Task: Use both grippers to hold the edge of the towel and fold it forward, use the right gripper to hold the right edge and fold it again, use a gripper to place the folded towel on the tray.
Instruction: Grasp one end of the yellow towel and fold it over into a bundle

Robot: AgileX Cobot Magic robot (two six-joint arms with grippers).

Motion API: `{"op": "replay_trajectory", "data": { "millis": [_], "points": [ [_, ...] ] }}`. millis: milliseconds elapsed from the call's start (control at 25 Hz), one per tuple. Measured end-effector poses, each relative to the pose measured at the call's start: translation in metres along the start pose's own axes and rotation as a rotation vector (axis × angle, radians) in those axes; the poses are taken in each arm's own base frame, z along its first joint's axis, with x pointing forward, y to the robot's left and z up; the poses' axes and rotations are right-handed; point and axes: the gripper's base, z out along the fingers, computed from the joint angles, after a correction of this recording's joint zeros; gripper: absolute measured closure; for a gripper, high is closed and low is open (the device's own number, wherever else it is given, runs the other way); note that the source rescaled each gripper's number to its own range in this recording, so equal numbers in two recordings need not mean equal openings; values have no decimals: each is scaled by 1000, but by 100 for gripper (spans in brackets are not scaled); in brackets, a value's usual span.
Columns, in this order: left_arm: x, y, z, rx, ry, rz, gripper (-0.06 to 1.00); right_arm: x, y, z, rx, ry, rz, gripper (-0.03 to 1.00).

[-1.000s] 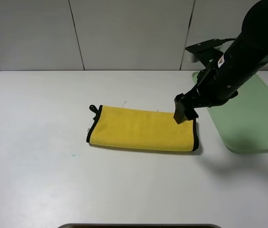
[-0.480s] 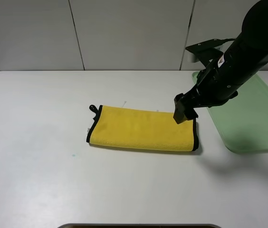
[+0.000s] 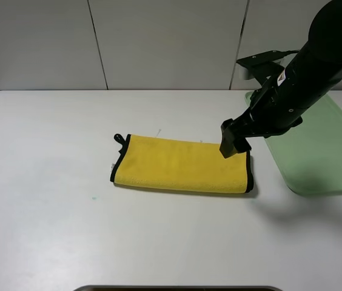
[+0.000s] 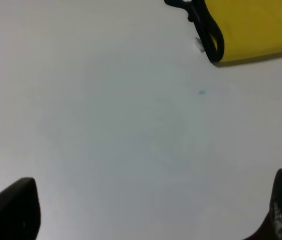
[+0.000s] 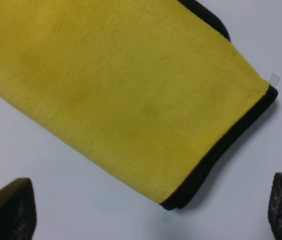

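Overhead, right gripper (image 3: 231,145) gapes wide above towel (image 3: 180,165), empty.

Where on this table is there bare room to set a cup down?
Bare table lies left of the towel and in the wide strip in front of it. The visible part of the tray is bare too. It is crowded at the towel's right end, where the right tool hangs over it, beside the tray.

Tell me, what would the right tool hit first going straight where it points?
Most likely the right end of the folded yellow fluffy towel; how high the right tool hangs is unclear.
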Motion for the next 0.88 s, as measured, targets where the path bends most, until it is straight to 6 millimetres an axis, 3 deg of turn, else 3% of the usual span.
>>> {"op": "replay_trajectory", "data": {
  "millis": [400,720,880],
  "points": [
    [0,0,0,-9,0,-22,4,0,2,0,-23,-3,49,-3],
    [4,-6,-5,-245,-2,-214,4,-1,1,1,-14,-10,316,-3],
    [5,-10,-6,-365,-3,-311,4,-4,-2,14,9,-21,364,-3]
  ]
}}
